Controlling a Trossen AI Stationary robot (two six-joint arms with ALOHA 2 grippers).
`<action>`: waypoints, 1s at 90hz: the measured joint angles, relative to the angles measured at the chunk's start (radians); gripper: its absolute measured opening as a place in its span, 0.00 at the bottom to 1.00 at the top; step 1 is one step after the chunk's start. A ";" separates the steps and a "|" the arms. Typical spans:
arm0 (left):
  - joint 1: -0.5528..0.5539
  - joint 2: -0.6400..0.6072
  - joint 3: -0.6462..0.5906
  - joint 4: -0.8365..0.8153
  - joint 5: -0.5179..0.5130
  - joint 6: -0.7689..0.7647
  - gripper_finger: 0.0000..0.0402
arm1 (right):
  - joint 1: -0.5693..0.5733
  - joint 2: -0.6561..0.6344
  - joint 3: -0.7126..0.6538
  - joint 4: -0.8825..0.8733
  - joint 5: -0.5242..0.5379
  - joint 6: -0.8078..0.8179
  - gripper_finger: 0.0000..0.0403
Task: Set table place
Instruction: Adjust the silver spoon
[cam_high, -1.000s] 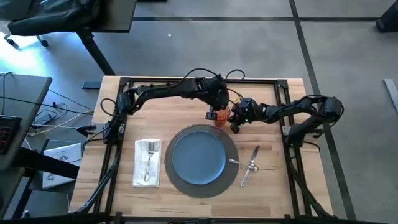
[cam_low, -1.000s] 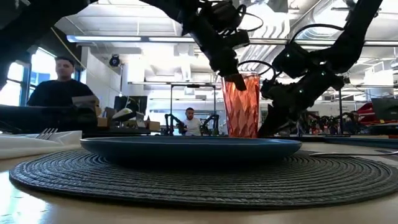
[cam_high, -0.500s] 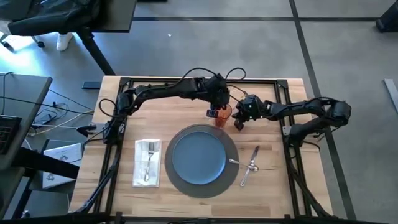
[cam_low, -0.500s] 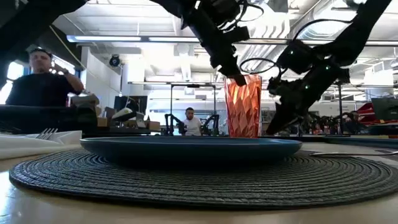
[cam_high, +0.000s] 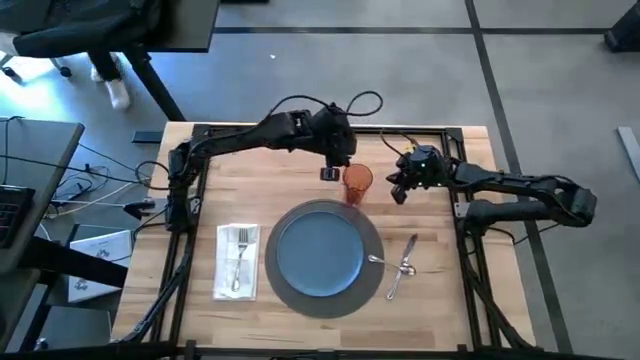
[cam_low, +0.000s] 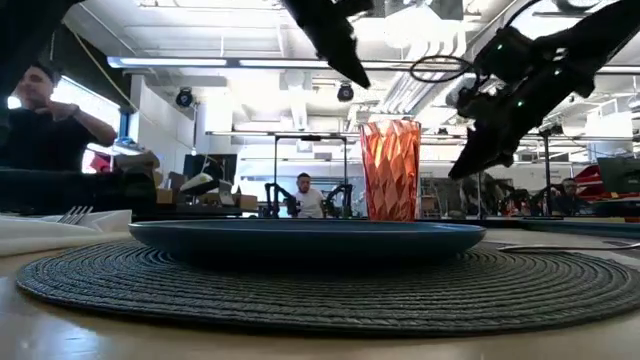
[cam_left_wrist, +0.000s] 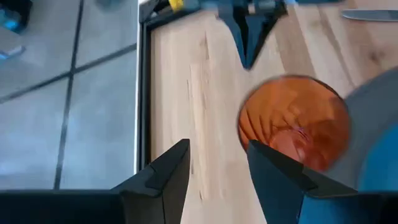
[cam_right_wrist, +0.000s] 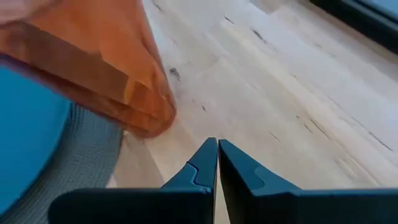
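Faceted orange plastic tumbler (cam_high: 357, 183): upright, just beside your empty, parted left gripper (cam_high: 329, 173), near your closed, empty right gripper (cam_high: 397, 190). Likely light, rigid, slippery; grasp mid-wall.

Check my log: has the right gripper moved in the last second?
Yes. In the high view the right gripper has backed off rightward from the orange cup, toward the table's right edge.

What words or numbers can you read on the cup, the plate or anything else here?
None can be read.
The orange cup has only a ridged pattern.
The blue plate, placemat, napkin and table are bare of writing.
The room behind shows no legible signs.
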 joint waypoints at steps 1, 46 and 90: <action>0.000 -0.003 0.000 -0.006 0.000 -0.003 0.37 | 0.000 -0.006 0.000 -0.005 0.002 0.001 0.00; 0.010 -0.030 -0.004 -0.060 -0.060 -0.025 0.37 | 0.000 -0.061 0.000 -0.037 0.024 -0.001 0.00; -0.011 -0.137 -0.038 -0.368 0.058 -0.157 0.25 | 0.063 -0.200 0.068 -0.153 0.010 -0.011 0.00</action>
